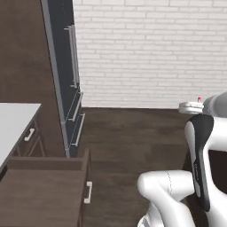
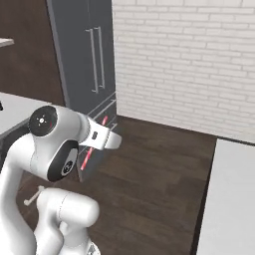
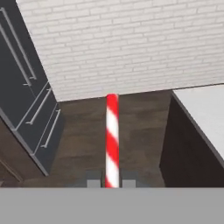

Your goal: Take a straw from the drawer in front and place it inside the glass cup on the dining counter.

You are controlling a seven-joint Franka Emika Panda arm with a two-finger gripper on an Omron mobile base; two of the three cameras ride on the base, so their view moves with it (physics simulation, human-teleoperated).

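My gripper (image 3: 111,181) is shut on the straw (image 3: 112,135), a thin red-and-white striped stick that runs straight out from between the two fingertips. In the right base view the straw (image 2: 87,157) sticks out slantwise on both sides of the hand, held in the air over the dark floor. Its red tip (image 1: 199,99) peeks above the hand in the left base view. The drawer (image 1: 85,170) stands pulled open at the lower left, dark brown with a short pale handle. The dining counter (image 2: 230,199) lies to the right, and its white top (image 3: 203,107) also shows at the right of the hand view. The glass cup is out of view.
A tall dark grey unit (image 1: 66,80) with long handles stands at the left beside the white brick wall (image 1: 150,48). A white worktop (image 1: 13,124) lies over the drawer. Bare dark wooden floor (image 2: 154,169) spreads between the unit and the dining counter.
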